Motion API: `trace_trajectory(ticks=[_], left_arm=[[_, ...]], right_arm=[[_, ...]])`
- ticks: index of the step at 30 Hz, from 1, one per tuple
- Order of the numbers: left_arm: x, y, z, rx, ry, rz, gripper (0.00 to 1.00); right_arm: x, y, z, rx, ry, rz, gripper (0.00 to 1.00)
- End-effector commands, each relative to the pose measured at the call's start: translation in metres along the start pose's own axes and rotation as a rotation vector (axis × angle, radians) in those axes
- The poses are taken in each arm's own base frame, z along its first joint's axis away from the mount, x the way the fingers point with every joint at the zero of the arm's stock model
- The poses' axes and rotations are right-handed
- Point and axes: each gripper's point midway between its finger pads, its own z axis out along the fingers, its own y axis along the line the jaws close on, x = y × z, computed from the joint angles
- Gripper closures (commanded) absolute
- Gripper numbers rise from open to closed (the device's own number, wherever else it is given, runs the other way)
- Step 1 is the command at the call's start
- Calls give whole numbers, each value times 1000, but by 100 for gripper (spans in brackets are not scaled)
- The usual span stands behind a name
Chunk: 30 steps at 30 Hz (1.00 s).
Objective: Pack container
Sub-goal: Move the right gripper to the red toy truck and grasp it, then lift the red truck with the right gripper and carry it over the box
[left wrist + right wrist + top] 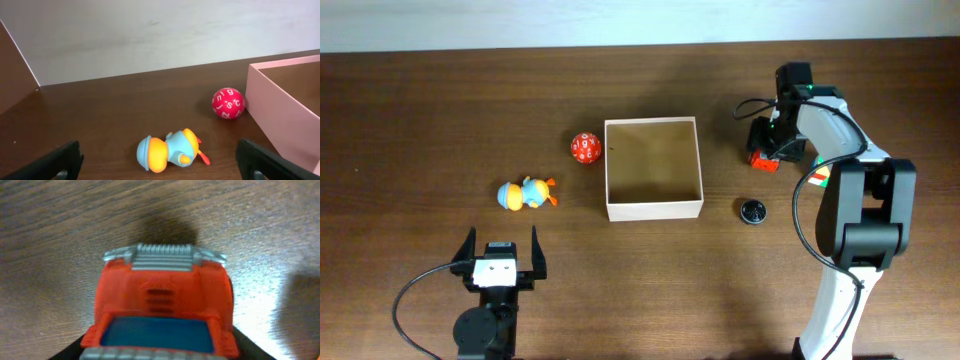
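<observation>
The container [653, 209] is a square open box with white walls and a tan inside, at the table's middle; nothing shows inside it. Its wall also shows at the right of the left wrist view [280, 107]. My right gripper [767, 150] is to the right of the box, low over the table, closing on a red toy car [761, 158] with a blue windshield that fills the right wrist view [162, 305]. My left gripper [502, 256] is open and empty near the front edge, in front of a blue and orange duck toy [527, 194], which lies on its side between the fingers' line [170, 150].
A red ball with white letters [585, 149] sits just left of the box [228, 103]. A small black round object [752, 211] lies to the right of the box's front corner. A small green and white thing [820, 174] shows partly under the right arm.
</observation>
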Motion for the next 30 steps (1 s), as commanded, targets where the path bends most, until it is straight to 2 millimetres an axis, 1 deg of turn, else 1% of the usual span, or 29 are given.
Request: trace_trajectory(ticks=[1, 3, 15, 19, 22, 25, 30], left_arm=[[0, 3, 0, -16, 0, 13, 1], [0, 3, 0, -16, 0, 13, 1], [0, 3, 0, -16, 0, 13, 1], [0, 3, 0, -16, 0, 13, 1], [0, 3, 0, -16, 0, 13, 1], [0, 3, 0, -16, 0, 13, 1], [0, 3, 0, -16, 0, 12, 1]], right_arm=[[0, -1, 7, -3, 12, 1, 48], [0, -1, 7, -3, 12, 1, 51], [3, -2, 6, -1, 24, -35, 52], [3, -1, 2, -4, 27, -52, 53], [0, 0, -6, -4, 27, -82, 53], [-6, 3, -20, -5, 23, -109, 56], [-19, 8, -48, -13, 4, -157, 56]])
